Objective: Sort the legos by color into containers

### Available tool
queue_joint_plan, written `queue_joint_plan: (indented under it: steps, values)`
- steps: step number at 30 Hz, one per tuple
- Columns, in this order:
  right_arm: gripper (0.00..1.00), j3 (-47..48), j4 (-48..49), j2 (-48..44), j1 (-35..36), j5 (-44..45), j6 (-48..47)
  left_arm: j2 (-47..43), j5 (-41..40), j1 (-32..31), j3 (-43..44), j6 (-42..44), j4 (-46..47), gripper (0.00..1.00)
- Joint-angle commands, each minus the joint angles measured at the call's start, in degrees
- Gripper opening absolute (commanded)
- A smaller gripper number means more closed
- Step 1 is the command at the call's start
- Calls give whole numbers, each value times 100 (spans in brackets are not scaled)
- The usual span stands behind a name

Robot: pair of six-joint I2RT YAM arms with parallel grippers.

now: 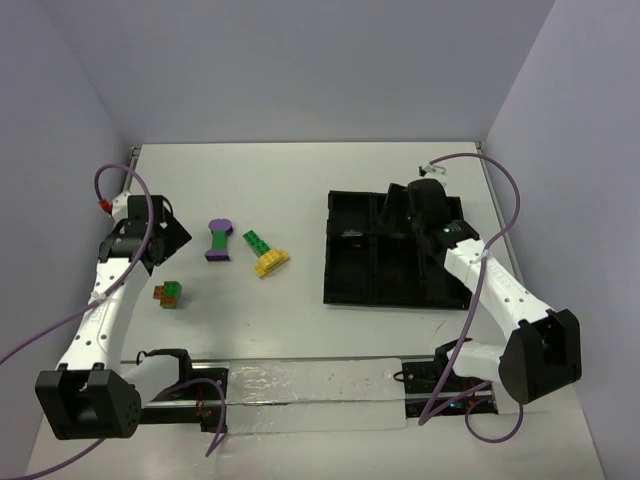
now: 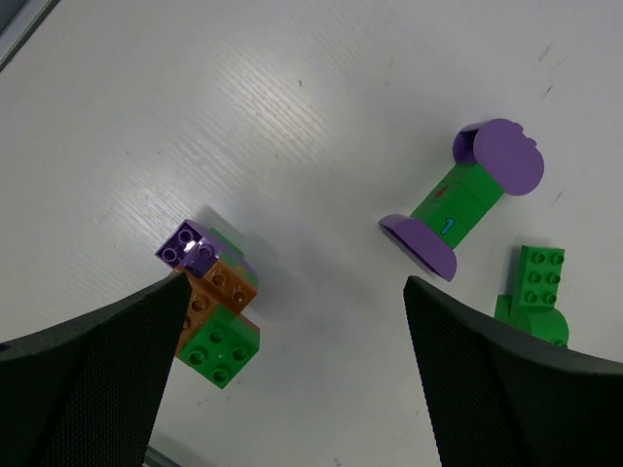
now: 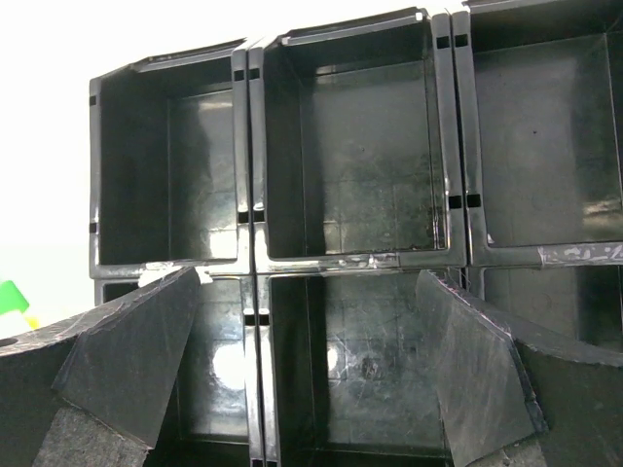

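Three lego clusters, zero sorted, so I'd call this the very start of the job.

Top view: the tray [image 1: 350, 272] sat toward the right side of the table [image 1: 300, 180]. All three clusters lay on the table well off to the tray's left: the green-and-yellow cluster [image 1: 266, 253] nearest it, the purple-and-green piece [image 1: 219, 240] a bit further out, and the orange-and-green cluster [image 1: 169, 295] furthest away. The left gripper [image 1: 160, 240] hung near that far group and the right gripper [image 1: 400, 215] hovered over the tray's far side.

Left wrist view: the left gripper [image 2: 294, 287] had its jaws spread wide with nothing in them. The orange-and-green cluster [image 2: 214, 306], which also had a purple brick on it, sat right at the left finger and partly tucked under it rather than centred in the gap. The purple-and-green piece [image 2: 462, 199] was up ahead, apart from both fingers.

Right wrist view: the right gripper [image 3: 307, 282] was wide open and empty too, looking at a slant into the compartments [image 3: 355, 156], and I couldn't spot a brick in any of them.

Next move, I reckon: shift the left gripper so the cluster is centred between the fingers, then drop and close. The colours are stuck together, so they'd probably need pulling apart before anything goes in the tray.
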Motion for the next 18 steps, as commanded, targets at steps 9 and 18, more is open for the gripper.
queue_joint_plan:
  steps: [9, 18]
  values:
    - [100, 49, 161, -167, 62, -18, 68, 236, -509, 42, 757, -1071, -1115, 99]
    - [100, 93, 254, -224, 55, -271, -16, 61, -432, 14, 637, -2389, -2112, 94]
